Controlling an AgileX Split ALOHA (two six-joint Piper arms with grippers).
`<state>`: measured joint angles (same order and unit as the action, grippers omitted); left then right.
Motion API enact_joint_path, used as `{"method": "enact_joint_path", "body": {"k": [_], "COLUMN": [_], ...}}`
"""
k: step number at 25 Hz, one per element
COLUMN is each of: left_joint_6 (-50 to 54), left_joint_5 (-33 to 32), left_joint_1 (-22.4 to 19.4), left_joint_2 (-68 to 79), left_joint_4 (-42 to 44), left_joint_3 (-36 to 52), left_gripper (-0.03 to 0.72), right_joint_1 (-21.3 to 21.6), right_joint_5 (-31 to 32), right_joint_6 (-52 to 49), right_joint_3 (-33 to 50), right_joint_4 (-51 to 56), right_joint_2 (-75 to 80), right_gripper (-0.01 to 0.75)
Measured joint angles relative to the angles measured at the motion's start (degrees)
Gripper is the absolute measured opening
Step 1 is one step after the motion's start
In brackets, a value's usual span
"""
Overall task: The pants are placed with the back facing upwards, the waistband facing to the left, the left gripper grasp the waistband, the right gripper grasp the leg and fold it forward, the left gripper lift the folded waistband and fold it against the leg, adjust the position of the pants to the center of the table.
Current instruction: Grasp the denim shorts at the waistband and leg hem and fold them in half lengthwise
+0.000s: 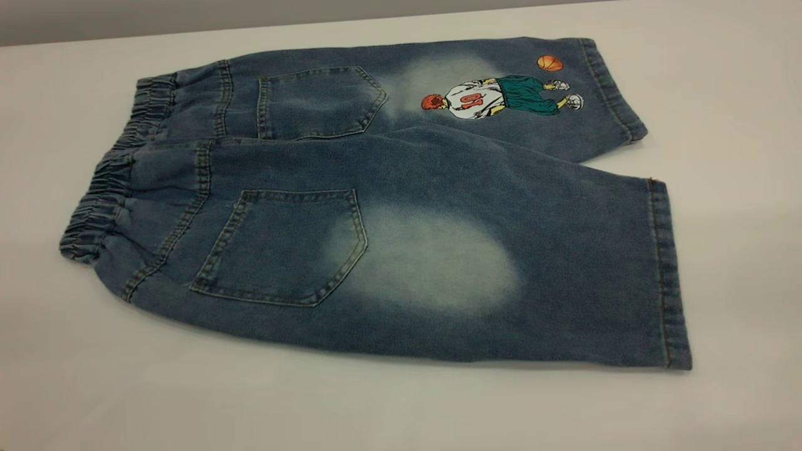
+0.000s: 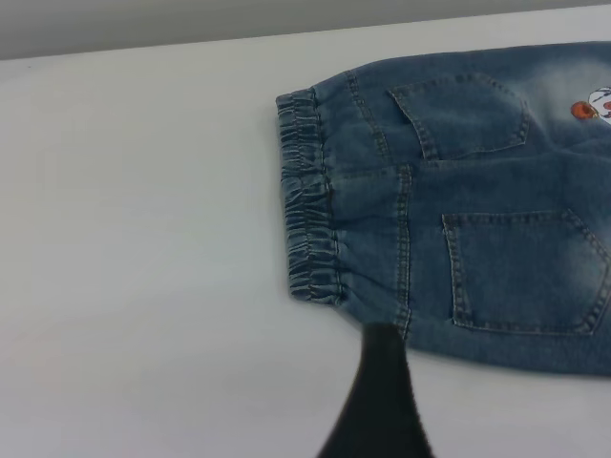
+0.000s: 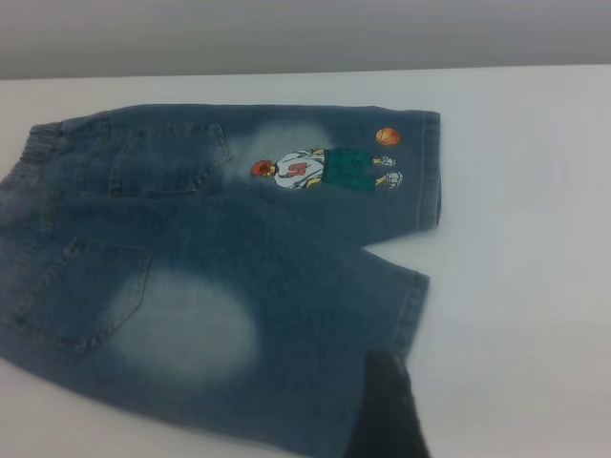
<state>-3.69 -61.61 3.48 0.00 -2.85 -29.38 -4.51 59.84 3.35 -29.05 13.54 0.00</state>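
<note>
The pants (image 1: 388,207) lie flat on the table (image 1: 125,388), back pockets up. The ruffled waistband (image 1: 106,188) is at the left in the exterior view. The leg (image 1: 501,263) with the pale oval is the near one, and the leg with the basketball-player print (image 1: 495,97) is the far one. Neither gripper shows in the exterior view. A black part of my left gripper (image 2: 382,401) rises just off the near corner of the waistband (image 2: 307,200). A black part of my right gripper (image 3: 387,405) stands at the hem of the leg (image 3: 286,315), near its outer corner.
A grey wall runs behind the far table edge (image 1: 188,28). Bare white table surrounds the pants on every side.
</note>
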Motion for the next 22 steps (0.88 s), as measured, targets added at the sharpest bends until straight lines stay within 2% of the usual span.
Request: {"method": "enact_joint_path", "body": {"k": [4,8,14,17,22], "left_joint_6": [1.9,8.0,17.8,19.1,19.0], "left_joint_5": [1.8,2.1,12.0,16.9,20.8], "left_joint_1": [0.0,0.0,0.0,0.0,0.0], "left_joint_2": [2.3,10.3,26.8,36.5,51.8], "left_joint_4": [0.3,4.4,10.7,12.0,13.8], "left_joint_3": [-3.2,-7.5,-9.9,-9.9,-9.9], "left_gripper": [0.529,0.529,0.529,0.529,0.529], "right_joint_1": [0.0,0.0,0.0,0.0,0.0], "right_joint_5": [-0.7,-2.4,-9.6,-13.4,-17.9], "right_joint_6": [1.0,3.8,9.1,11.3,18.7], "right_joint_3": [-1.7,-4.1,-4.9,-4.9,-4.8], "right_joint_4": [2.2,3.4,7.8,11.8,20.8], "right_joint_2": [0.0,5.0,21.8,30.5,43.5], "right_gripper": [0.448,0.447,0.447,0.447,0.447]}}
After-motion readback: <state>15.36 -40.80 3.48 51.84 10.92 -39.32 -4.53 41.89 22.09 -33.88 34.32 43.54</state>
